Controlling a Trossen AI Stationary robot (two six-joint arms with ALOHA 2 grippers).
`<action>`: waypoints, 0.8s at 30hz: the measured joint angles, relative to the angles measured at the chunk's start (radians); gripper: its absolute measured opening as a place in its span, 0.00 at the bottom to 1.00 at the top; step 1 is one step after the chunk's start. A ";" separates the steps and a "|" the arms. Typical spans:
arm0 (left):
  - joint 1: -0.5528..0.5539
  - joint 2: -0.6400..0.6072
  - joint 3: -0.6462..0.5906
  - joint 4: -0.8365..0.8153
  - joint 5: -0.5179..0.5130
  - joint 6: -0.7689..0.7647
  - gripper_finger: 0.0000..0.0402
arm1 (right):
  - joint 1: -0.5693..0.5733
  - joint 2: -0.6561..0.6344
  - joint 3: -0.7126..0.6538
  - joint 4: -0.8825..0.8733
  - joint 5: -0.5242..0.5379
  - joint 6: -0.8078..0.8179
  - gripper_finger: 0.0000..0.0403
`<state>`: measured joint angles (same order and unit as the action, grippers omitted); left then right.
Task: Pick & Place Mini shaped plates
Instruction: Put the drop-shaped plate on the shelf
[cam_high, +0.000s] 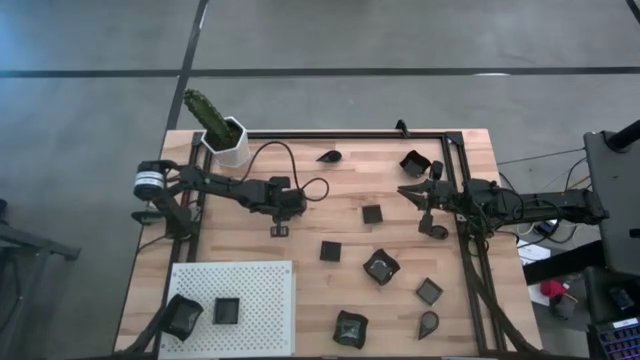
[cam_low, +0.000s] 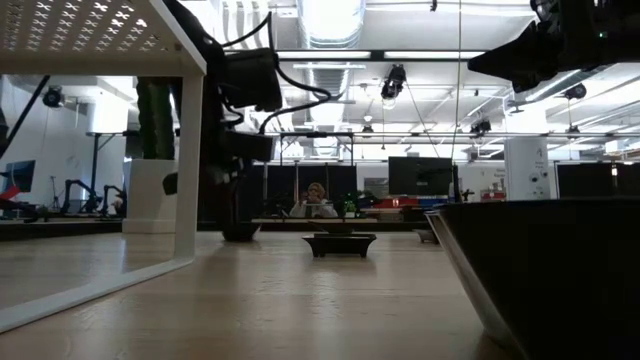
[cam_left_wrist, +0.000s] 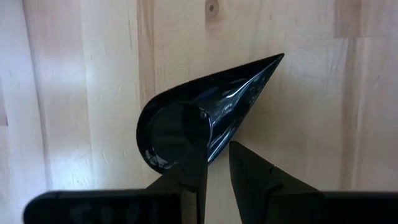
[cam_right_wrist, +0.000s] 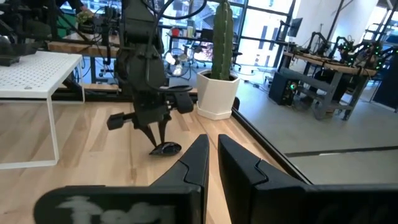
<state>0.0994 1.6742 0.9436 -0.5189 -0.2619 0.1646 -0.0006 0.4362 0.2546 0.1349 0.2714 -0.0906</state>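
Left gripper (cam_high: 279, 230) is pointing down at the tabletop (cam_high: 340, 215) left of centre, narrow fingers still slightly open astride the rounded rim of a teardrop plate (cam_left_wrist: 199, 115) that is sitting on the wood. Two plates are resting on the white board (cam_high: 262, 300) at the front left: a wavy one (cam_high: 182, 316) on its left edge and a square one (cam_high: 227, 311) beside it. Right gripper (cam_high: 411, 190) is hovering over the right side with fingers narrow and holding nothing, while other plates, e.g. a square one (cam_high: 372, 213), are lying scattered across centre and right.
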 joint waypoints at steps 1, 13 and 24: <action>0.001 0.004 0.000 0.004 0.000 0.000 0.16 | 0.000 0.000 0.000 0.000 0.000 0.000 0.08; 0.003 0.027 -0.001 0.030 0.025 0.027 0.01 | 0.000 -0.002 0.000 0.002 0.000 -0.014 0.08; -0.007 -0.079 0.009 0.006 0.032 0.025 0.00 | 0.000 -0.002 0.000 0.003 0.000 -0.014 0.08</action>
<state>0.0924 1.5949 0.9528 -0.5125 -0.2301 0.1895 -0.0007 0.4343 0.2543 0.1375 0.2718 -0.1041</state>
